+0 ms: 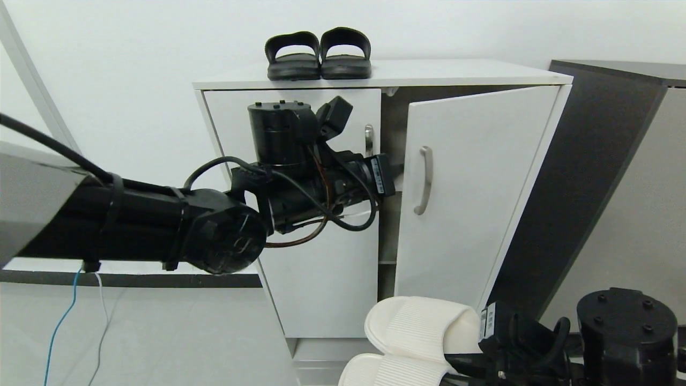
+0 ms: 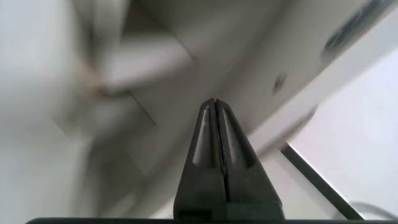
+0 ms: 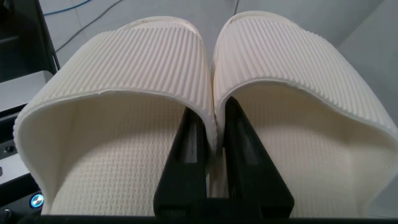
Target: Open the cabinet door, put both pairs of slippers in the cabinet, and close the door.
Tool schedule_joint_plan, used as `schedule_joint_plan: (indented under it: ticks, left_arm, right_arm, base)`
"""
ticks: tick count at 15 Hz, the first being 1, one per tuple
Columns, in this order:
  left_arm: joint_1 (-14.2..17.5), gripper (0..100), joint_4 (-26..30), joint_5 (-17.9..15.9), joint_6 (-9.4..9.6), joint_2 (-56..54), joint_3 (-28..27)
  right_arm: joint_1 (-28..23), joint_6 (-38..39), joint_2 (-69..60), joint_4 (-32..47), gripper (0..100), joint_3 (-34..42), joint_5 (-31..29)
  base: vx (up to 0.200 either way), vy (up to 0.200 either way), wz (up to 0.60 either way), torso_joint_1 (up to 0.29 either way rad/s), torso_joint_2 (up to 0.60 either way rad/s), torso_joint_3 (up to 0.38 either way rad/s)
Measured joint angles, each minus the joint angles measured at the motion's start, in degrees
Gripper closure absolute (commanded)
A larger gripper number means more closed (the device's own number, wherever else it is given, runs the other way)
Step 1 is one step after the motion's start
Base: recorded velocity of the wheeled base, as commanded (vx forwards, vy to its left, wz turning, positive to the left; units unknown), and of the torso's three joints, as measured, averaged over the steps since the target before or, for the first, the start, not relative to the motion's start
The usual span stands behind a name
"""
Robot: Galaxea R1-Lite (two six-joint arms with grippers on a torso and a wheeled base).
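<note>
Left gripper [image 2: 215, 104] is sitting with fingers pressed together at the gap beside the ajar right door [image 1: 471, 193]. Right gripper [image 3: 213, 118] is clamping the white slippers [image 1: 418, 327] low before the cabinet [image 1: 455, 72]. Black slippers [image 1: 319, 56] are resting at its top's front edge.

The cabinet [image 1: 461, 69] has smooth, matt white panels; its door handle [image 1: 425, 179] looks like satin metal. The black slippers [image 1: 319, 53] look matt and rubbery. The cream slippers [image 3: 155, 56] are ribbed foam or rubber, waffle-textured inside
</note>
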Motion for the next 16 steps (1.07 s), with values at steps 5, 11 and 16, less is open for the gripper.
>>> schedule_joint_plan:
  ticks: [5,11,16]
  left_arm:
    - [-3.5,100,-1.1,0.0,0.26,-4.8,4.0]
    - [2.8,100,-4.7,0.3,3.16,-13.4,18.2]
    - [9.5,100,-4.1,4.4,8.24,-33.5,39.3]
  right_arm:
    - [0.2,0.1,0.0,-0.1,100,0.0,0.0]
    - [-2.6,0.2,0.3,-0.3,100,-0.7,0.0]
    - [-3.7,0.5,1.3,-0.3,100,-1.6,0.0]
  base:
    - [-0.16,0.0,0.0,-0.001,0.0,0.004]
    - [0.0,0.0,0.0,0.0,0.0,0.0]
    - [0.0,0.0,0.0,0.0,0.0,0.0]
